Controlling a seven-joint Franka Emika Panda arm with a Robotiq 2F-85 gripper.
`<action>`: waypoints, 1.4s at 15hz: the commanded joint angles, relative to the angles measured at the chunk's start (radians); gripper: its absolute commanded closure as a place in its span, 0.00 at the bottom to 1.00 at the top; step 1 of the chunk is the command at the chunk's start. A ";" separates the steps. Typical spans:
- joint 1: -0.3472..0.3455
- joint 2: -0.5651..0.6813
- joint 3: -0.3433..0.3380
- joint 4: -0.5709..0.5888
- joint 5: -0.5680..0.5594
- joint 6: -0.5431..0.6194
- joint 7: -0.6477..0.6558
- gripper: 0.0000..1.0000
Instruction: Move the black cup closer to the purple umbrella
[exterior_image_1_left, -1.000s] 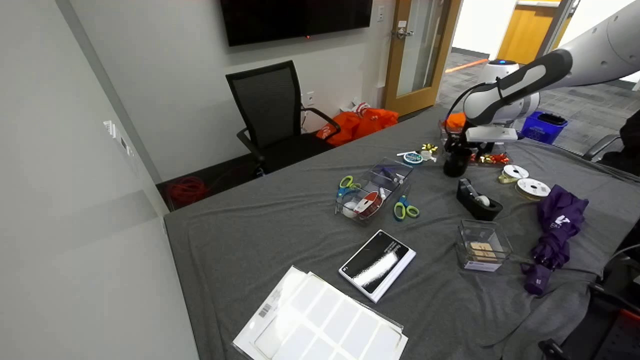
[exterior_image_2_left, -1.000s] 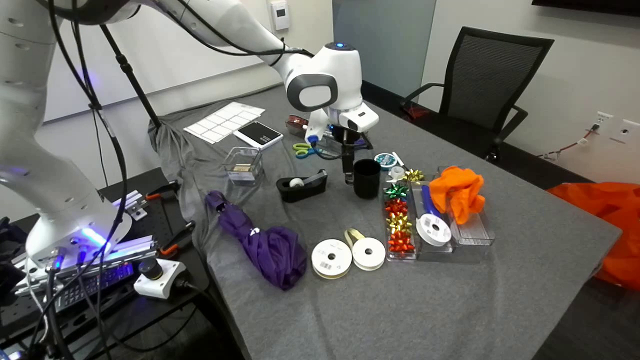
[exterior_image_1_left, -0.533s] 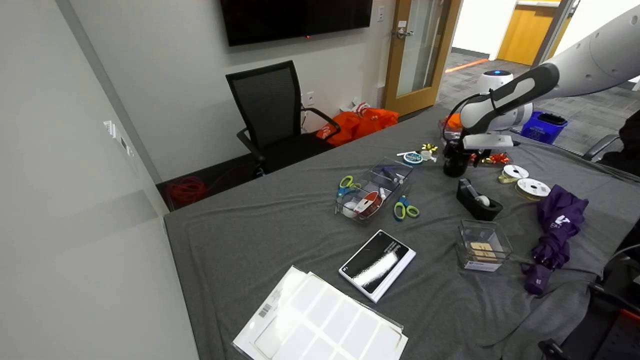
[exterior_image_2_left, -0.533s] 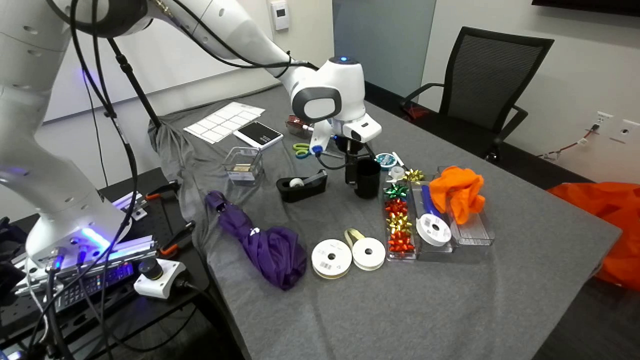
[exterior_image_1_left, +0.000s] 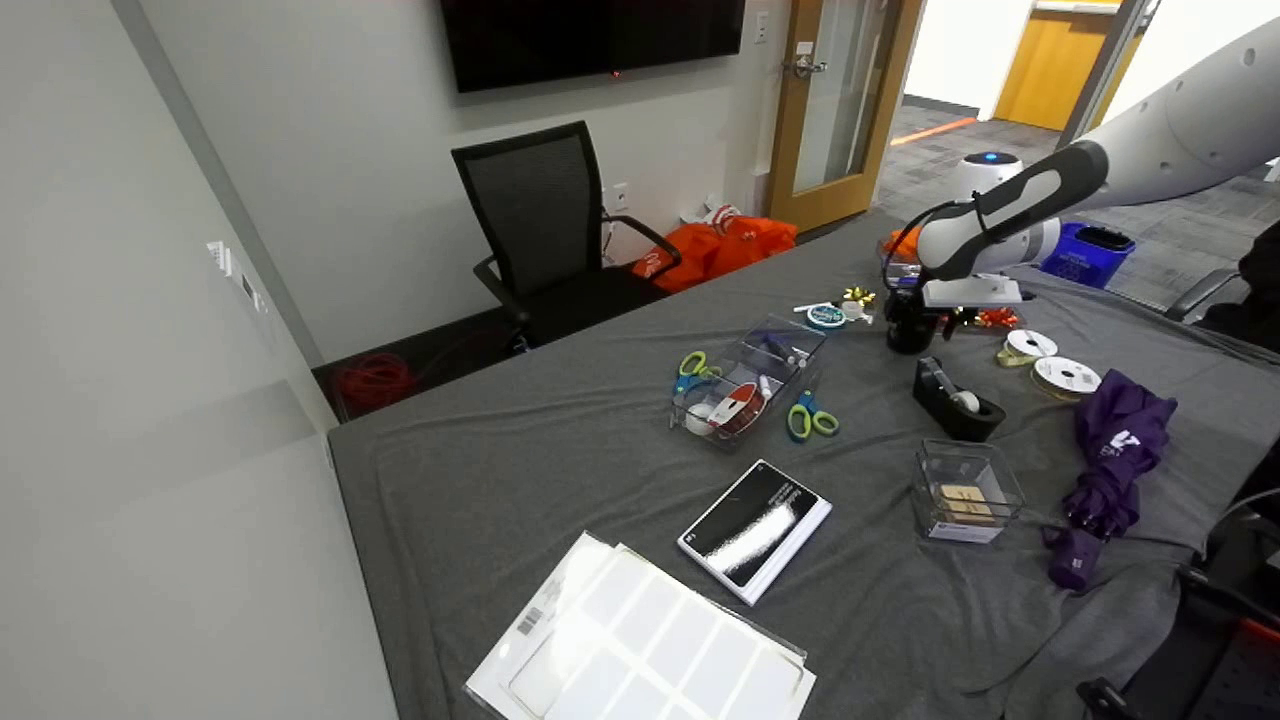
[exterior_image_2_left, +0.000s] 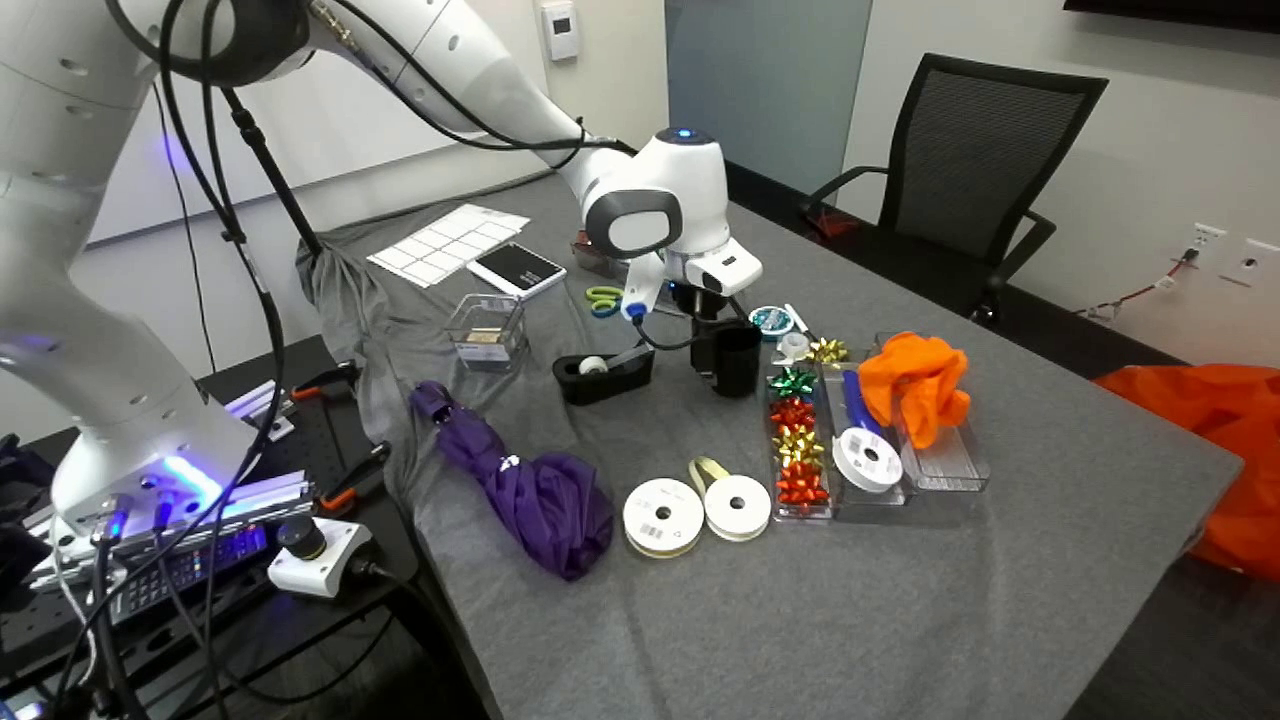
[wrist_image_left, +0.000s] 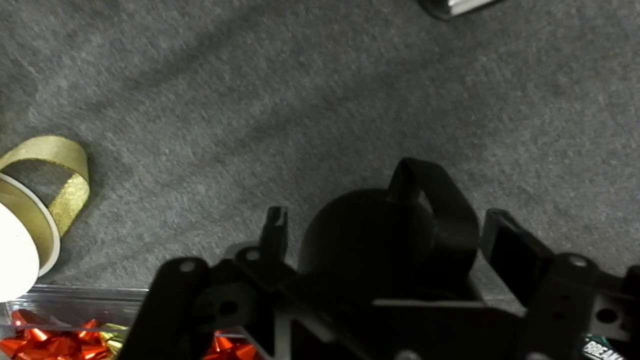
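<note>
One black cup (exterior_image_2_left: 738, 362) with a single handle (wrist_image_left: 447, 200) is seen upright on a grey tablecloth (exterior_image_2_left: 900, 620), between one black tape dispenser (exterior_image_2_left: 603, 388) and one narrow clear plastic tray (exterior_image_2_left: 803, 513), in which four shiny bows (exterior_image_2_left: 800, 483) are lined up: one green, one gold, two red. A fifth, gold bow (exterior_image_2_left: 827, 351) is placed just outside the tray. One furled purple fabric umbrella (exterior_image_2_left: 515, 490) is laid on the same cloth, well apart from the cup; beside its wide end, two round white ribbon spools (exterior_image_2_left: 648, 515) are set.

In the wrist view, the cup is straddled by the two black fingers (wrist_image_left: 274, 235) of the gripper (wrist_image_left: 390, 230), which are spread apart. A gap is shown between the cup and one finger; the handle is very near the other, and whether it is touched cannot be told.

In an exterior view, two pairs of scissors (exterior_image_1_left: 807, 405) with green-and-blue handles are counted near one long clear plastic bin (exterior_image_1_left: 733, 368); one clear plastic box (exterior_image_1_left: 962, 533) with tan pieces (exterior_image_1_left: 963, 500) inside is shown.
</note>
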 joint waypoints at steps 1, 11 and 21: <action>-0.008 0.009 0.010 -0.009 0.014 0.047 -0.010 0.00; -0.019 -0.031 0.030 -0.068 0.022 0.041 -0.043 0.00; -0.045 -0.048 0.074 -0.106 0.070 0.054 -0.091 0.27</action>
